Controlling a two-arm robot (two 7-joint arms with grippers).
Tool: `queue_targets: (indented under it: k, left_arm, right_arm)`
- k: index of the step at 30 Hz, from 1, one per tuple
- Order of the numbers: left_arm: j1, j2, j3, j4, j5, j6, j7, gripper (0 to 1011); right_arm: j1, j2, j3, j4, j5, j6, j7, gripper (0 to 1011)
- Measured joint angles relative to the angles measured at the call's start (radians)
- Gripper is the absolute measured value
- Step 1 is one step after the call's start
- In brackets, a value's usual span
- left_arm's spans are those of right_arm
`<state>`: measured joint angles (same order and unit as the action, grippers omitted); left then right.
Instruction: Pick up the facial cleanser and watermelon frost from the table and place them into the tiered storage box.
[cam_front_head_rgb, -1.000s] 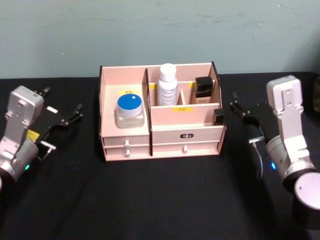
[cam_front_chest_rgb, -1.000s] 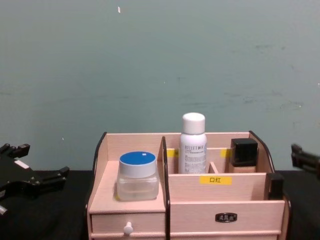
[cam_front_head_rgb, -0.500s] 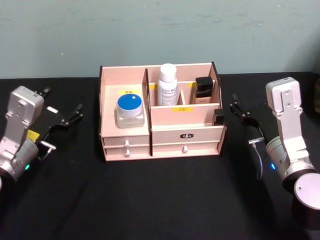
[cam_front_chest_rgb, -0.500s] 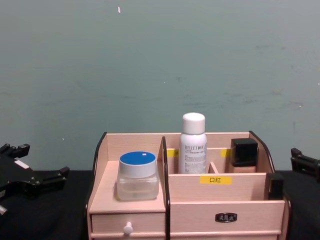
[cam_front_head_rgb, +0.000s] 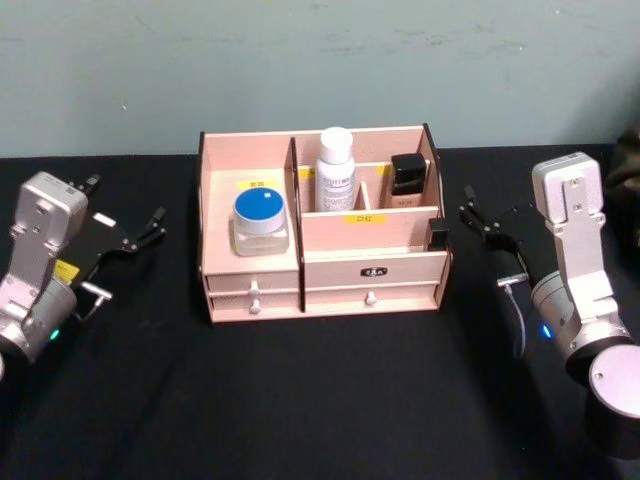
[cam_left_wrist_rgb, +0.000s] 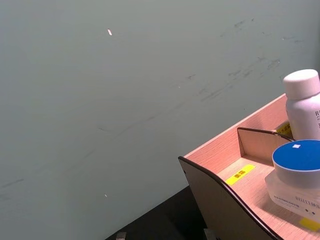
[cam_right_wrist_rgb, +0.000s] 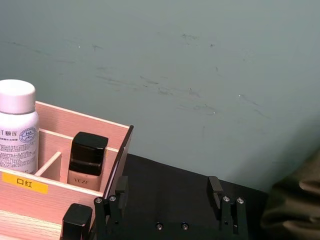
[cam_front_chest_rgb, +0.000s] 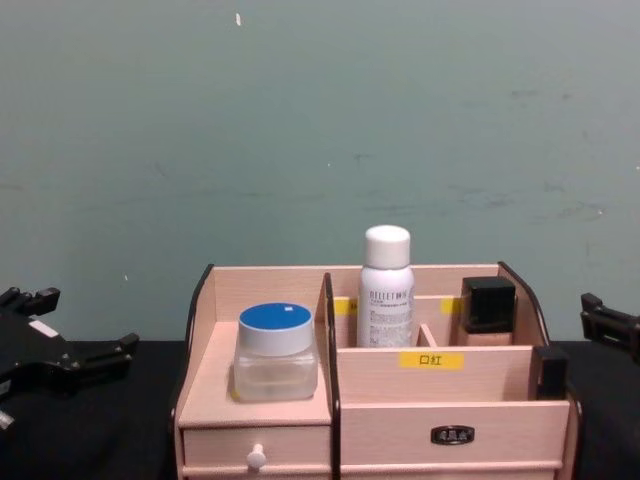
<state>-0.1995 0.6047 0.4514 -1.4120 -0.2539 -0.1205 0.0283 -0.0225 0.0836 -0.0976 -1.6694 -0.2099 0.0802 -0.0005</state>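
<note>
Both pincers spread, empty: left pincer (cam_front_head_rgb: 125, 228) and right pincer (cam_front_head_rgb: 497, 222) flank tiered storage box (cam_front_head_rgb: 375, 270) holding blue-lidded jar (cam_front_head_rgb: 261, 220), white bottle (cam_front_head_rgb: 335, 170).

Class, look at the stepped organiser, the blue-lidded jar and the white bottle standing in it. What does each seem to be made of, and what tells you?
Light stepped organiser with dark side edges: probably thin plywood or fibreboard, matt, faint grain showing. Square clear jar with blue lid: glass or clear plastic, see-through walls; the look leaves it open. Tall white bottle with rounded cap: likely plastic, opaque with a smooth, slightly glossy surface.
</note>
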Motion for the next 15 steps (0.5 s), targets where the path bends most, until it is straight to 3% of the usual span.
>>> queue_targets:
  k: [15]
  left_arm:
    - [0.0, 0.0, 0.0, 0.0, 0.0, 0.0, 0.0, 1001]
  right_arm:
    - [0.0, 0.001, 0.0, -0.001, 0.002, 0.0, 0.0, 1002]
